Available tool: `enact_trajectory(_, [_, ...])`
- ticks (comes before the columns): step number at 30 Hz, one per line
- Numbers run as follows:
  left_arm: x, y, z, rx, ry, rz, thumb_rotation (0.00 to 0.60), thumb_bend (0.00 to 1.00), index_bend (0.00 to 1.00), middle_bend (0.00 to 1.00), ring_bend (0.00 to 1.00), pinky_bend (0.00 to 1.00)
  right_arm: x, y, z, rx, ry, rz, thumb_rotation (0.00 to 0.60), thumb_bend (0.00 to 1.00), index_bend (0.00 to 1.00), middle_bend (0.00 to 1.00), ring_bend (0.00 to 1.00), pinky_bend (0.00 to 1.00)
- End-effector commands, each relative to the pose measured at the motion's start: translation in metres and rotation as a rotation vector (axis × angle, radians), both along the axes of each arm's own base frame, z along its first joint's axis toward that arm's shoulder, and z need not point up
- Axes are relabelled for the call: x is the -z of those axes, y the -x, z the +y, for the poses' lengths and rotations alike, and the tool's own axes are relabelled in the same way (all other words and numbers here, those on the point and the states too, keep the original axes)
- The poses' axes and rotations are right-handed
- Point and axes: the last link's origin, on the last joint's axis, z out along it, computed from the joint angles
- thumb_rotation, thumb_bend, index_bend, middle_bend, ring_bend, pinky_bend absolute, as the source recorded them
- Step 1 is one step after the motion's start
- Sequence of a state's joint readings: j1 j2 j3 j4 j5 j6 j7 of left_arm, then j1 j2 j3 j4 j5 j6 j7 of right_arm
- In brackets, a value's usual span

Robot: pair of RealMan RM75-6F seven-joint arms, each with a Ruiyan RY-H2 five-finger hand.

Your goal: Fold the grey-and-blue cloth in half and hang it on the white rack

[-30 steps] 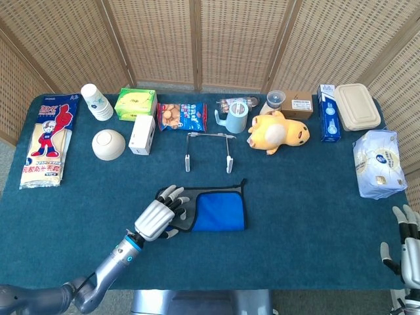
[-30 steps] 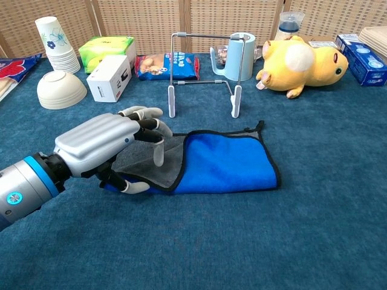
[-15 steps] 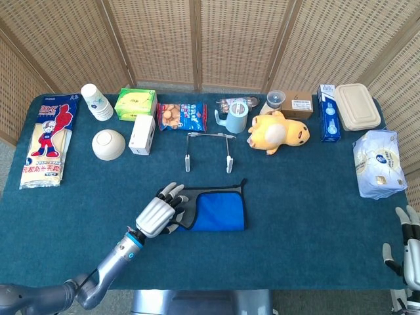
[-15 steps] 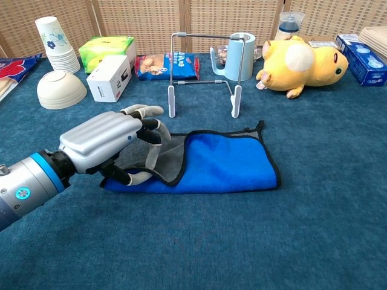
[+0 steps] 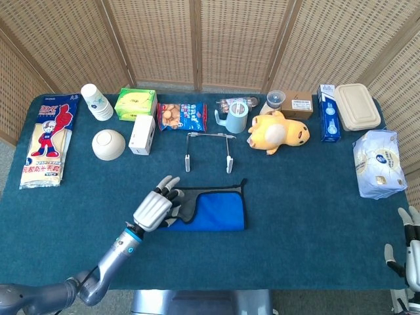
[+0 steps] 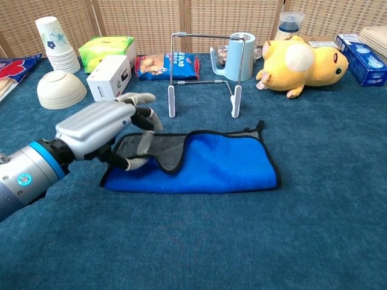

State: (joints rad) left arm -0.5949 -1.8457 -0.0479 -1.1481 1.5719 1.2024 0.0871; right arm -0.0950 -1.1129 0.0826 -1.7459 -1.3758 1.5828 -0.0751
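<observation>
The grey-and-blue cloth (image 5: 220, 210) (image 6: 227, 166) lies flat in the middle of the table, blue side up on the right, grey side showing at its left end. My left hand (image 5: 155, 209) (image 6: 103, 127) is over that left end and pinches the blue flap's edge between thumb and fingers, lifting it slightly. The white wire rack (image 5: 209, 149) (image 6: 204, 72) stands upright just behind the cloth, with nothing on it. My right hand (image 5: 410, 252) shows only in the head view at the table's lower right corner, fingers apart and holding nothing.
Behind the rack stand a snack bag (image 6: 166, 65), a blue mug (image 6: 239, 55) and a yellow plush toy (image 6: 299, 63). At the back left are a white box (image 6: 110, 77), a bowl (image 6: 60, 89), stacked paper cups (image 6: 55, 43) and a green box (image 6: 107, 49).
My left hand has moved left and forward with the blue flap, drawing it further out to the left. The right hand has stayed almost still at the frame's edge.
</observation>
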Motion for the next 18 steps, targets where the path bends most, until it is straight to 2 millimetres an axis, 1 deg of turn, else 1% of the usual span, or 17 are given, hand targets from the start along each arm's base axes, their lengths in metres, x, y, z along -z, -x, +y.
enact_trajectory(1, [-0.004,0.004,0.006,-0.026,-0.028,-0.016,0.600,0.49,0.70,0.36,0.08,0.04,0.001,0.000,-0.001,0.001,-0.002,0.000,0.600,0.41,0.00,0.00,0.00,0.00])
enact_trajectory(7, [-0.006,0.011,0.016,-0.065,-0.054,-0.027,0.600,0.48,0.68,0.36,0.09,0.04,0.001,-0.001,-0.002,-0.001,-0.003,0.002,0.600,0.41,0.00,0.00,0.00,0.00])
enact_trajectory(18, [0.002,0.022,0.033,-0.122,-0.083,-0.022,0.600,0.48,0.66,0.34,0.09,0.04,0.000,-0.002,0.000,0.005,0.001,0.007,0.600,0.41,0.00,0.00,0.00,0.00])
